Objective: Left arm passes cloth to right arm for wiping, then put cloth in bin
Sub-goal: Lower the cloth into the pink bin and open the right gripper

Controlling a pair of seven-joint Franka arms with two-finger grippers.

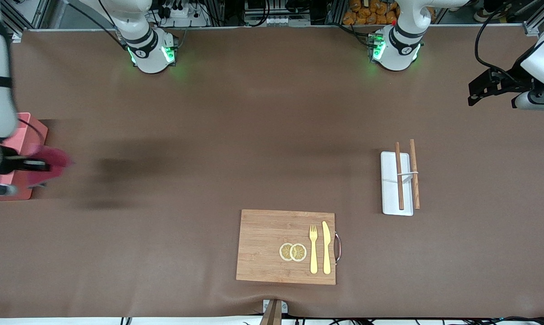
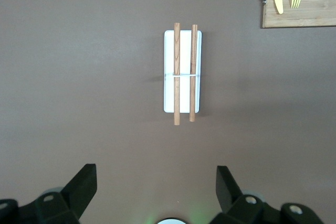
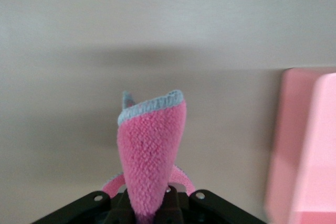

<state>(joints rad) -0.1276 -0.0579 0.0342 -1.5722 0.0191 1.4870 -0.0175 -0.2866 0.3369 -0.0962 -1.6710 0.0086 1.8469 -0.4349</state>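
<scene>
Here, in the front view, the right end effector point(image 1: 37, 168) sits at the middle left edge of the frame, clenched on the small crimson-red fabric cloth point(image 1: 55, 159), which hangs just beside the salmon-pink rectangular plastic bin point(image 1: 25, 131) at the right arm's end of the brown desk point(image 1: 208, 135). The left end effector point(image 1: 479, 88) waits at the upper right of the frame, fingers spread and holding nothing. A wooden cutting board point(image 1: 262, 246) with yellow fork, knife and lemon slices lies at the lower centre; a flat white tray point(image 1: 389, 189) carrying two brown chopsticks lies right of centre.

In the left wrist view, the released black fingers point(image 2: 79, 187) frame the bottom of the picture, with the white tray in the middle and nothing between the pads.

In the right wrist view, the cloth rises from the clamped end effector at the bottom centre, and the pink bin wall fills the right edge.

To do the drop well, I judge the right arm should carry the cloth fully over the bin's opening, clear of the wall, before letting go.
</scene>
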